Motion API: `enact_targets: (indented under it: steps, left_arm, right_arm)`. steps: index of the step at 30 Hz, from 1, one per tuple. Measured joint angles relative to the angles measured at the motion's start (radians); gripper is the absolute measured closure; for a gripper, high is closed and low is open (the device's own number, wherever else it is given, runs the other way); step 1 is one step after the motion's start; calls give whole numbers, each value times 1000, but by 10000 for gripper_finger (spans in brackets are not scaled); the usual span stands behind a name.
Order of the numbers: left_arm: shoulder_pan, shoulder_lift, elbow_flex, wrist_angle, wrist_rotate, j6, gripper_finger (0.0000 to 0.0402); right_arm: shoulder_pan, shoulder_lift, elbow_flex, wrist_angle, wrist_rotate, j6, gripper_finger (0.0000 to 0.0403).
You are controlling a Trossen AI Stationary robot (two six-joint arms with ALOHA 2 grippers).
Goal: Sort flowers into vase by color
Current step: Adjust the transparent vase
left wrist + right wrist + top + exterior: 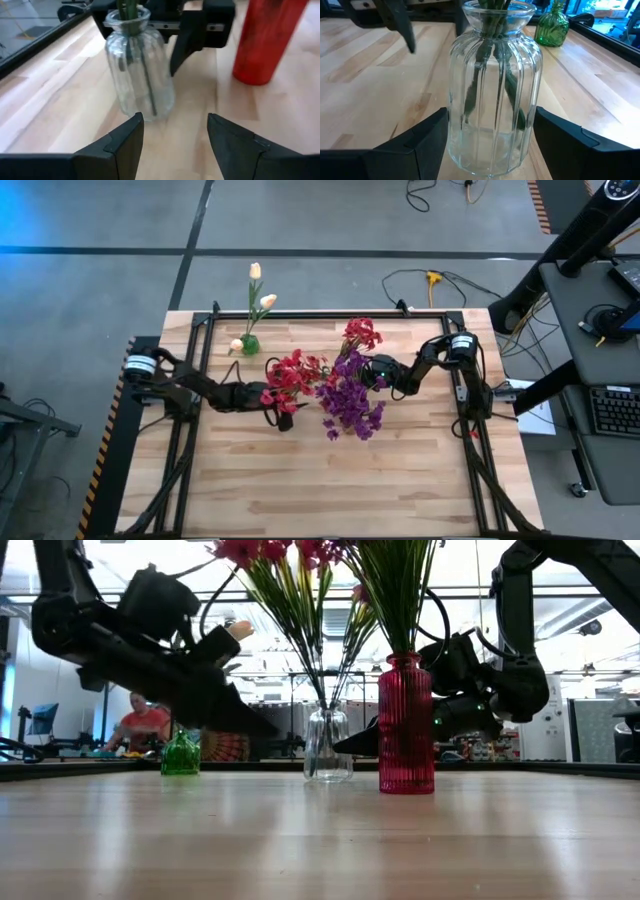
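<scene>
On the left of the bench [300, 490] the left gripper [175, 145] reaches in low toward the middle, its fingers [122, 145] spread open and empty, pointing at the clear glass vase [139, 70] just ahead of them but not touching it. Behind that arm, near the far left edge, stands a small green vase [249, 343] with cream-yellow tulip buds [262, 300]; it is well apart from the others, and the buds lean out past the bench's far edge.

In the middle, the clear glass vase holds the red flowers [292, 378], green stems upright in its neck. Just beside it to the right stands a tall red vase [406, 725] holding the purple flowers [350, 400]; another red cluster [361, 333] shows just behind them. The two vases stand close but apart in the low view.

From the right, the right gripper [487, 150] has its fingers [427, 142] open on either side of the clear vase; whether they touch the glass cannot be told.

The near half of the bench is bare wood between the black side rails. A person in red sits in the room beyond [145, 723].
</scene>
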State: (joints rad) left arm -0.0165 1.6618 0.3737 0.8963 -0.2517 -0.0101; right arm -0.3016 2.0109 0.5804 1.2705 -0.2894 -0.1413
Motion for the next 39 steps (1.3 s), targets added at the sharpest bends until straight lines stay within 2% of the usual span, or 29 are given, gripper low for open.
enact_targets:
  steps: [11, 20, 24, 29, 32, 39]
  left_arm:
    - [-55, -152, -11, -108, -1, -54, 200]
    - [-55, -226, -11, -147, -63, -29, 200]
    - [-55, -185, -10, -137, -64, -28, 200]
    - [-55, -65, 19, -4, -53, -9, 200]
    - [-52, 11, 56, 11, -57, 39, 200]
    - [-30, 141, 102, 65, -115, 70, 200]
  right_arm:
    - [0, 0, 0, 0, 2, 0, 140]
    - [0, 0, 0, -1, 3, 2, 129]
    - [0, 1, -1, -3, 5, 3, 118]
    - [0, 5, -4, -10, 7, 13, 103]
    - [0, 4, -3, -1, 6, 12, 97]
    - [0, 3, -3, 17, 5, 25, 88]
